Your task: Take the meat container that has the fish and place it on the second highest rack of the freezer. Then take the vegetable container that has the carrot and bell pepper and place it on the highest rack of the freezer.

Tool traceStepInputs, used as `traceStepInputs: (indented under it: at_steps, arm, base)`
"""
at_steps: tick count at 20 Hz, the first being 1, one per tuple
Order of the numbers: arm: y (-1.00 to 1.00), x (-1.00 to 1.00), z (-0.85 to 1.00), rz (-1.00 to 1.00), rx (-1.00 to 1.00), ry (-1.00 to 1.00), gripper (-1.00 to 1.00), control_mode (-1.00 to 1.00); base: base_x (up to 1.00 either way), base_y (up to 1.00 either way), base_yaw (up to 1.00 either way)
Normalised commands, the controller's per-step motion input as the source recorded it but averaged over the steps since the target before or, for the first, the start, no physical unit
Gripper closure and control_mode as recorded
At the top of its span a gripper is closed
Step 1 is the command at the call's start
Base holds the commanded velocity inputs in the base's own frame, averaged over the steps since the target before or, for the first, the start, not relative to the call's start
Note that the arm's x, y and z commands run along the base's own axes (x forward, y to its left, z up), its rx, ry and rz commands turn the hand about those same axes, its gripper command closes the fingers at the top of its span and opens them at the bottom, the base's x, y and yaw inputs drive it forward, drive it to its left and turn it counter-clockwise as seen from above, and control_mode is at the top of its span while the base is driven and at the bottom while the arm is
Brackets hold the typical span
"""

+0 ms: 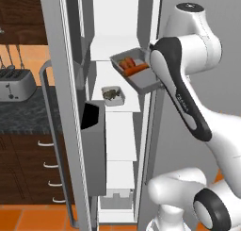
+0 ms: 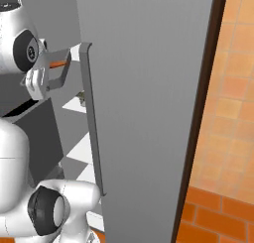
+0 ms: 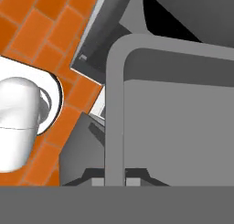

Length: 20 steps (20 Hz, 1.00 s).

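The freezer [image 1: 123,131] stands open, its white shelves stacked inside. A grey vegetable container [image 1: 141,79] hangs tilted in front of an upper shelf, holding the orange carrot [image 1: 135,70] and the bell pepper [image 1: 125,63]. My gripper [image 3: 114,181] is shut on its rim [image 3: 114,127], at the tray's right end behind my forearm. One shelf lower sits the meat container [image 1: 114,96] with the dark fish [image 1: 111,94] in it. From the right side the held vegetable container [image 2: 57,71] and carrot [image 2: 60,64] show past the freezer's grey door edge.
The open freezer door [image 1: 63,107] with its bar handle [image 1: 46,131] and a dark door bin [image 1: 94,131] stands close on the left. A second grey door [image 2: 149,113] fills the right side. A toaster [image 1: 16,84] sits on the dark counter [image 1: 28,114].
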Motion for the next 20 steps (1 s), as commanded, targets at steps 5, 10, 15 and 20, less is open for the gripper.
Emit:
traceStepInputs:
  at_steps: [5,10,15,20]
  arm:
    - [0.01,0.74,0.03,-0.06,0.00,-0.09,1.00,-1.00]
    - [0.16,0.77,0.04,0.00,0.00,-0.07,1.00,-1.00]
    - [0.36,0.34,0.03,0.05,-0.02,0.00,1.00,-1.00]
    - [0.00,0.28,0.00,-0.07,0.00,-0.01,1.00,-1.00]
  base:
    - [0.00,0.00,0.00]
    - [0.00,0.00,0.00]
    - [0.00,0.00,0.00]
    - [0.00,0.00,0.00]
